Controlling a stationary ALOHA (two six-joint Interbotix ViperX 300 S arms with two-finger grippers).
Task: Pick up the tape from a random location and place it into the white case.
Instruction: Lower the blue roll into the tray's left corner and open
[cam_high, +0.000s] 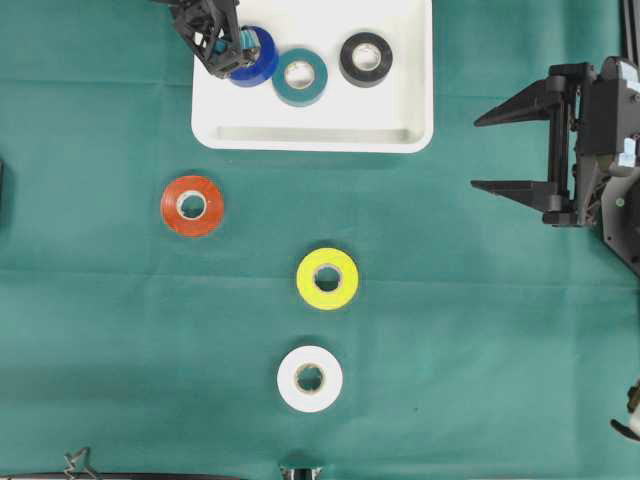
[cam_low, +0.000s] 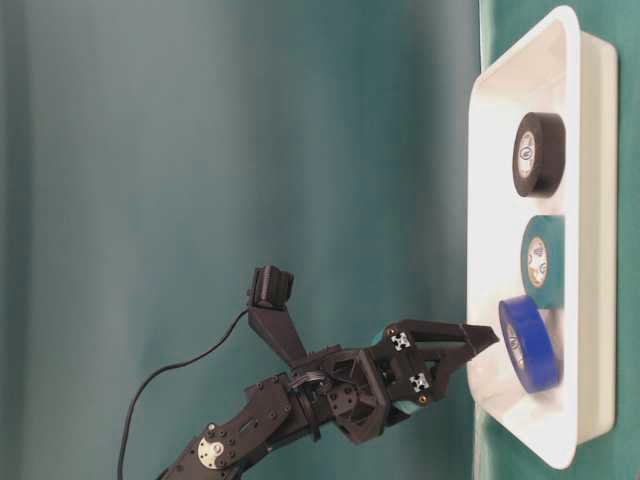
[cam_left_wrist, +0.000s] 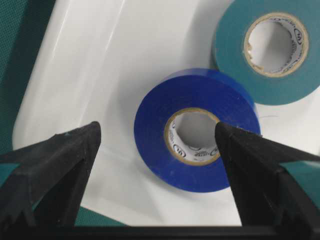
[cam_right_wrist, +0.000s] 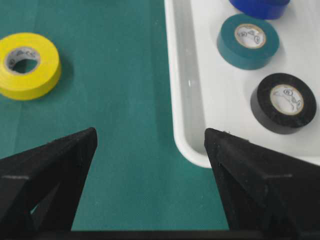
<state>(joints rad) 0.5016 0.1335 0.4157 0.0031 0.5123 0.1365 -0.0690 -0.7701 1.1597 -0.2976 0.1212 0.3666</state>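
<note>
Now left pincer (cam_left_wrist: 157, 137) wide above blue tape (cam_left_wrist: 192, 135) lying in white case (cam_high: 410, 120); right pincer (cam_right_wrist: 150, 145) wide, empty.

Materials and finishes on the table

The case (cam_high: 312, 132) is seen as glossy, smooth white plastic. A matt, finely woven green cloth (cam_high: 480, 350) is laid under it. The blue tape (cam_left_wrist: 196, 129) looks smooth with a slight sheen, its core lined with printed paper. The gripper fingers (cam_left_wrist: 52, 172) appear as matt black plastic.

Overhead straight down; table-level sideways, rotated; wrist cameras close, downward; all four share white case (cam_high: 312, 135).
</note>
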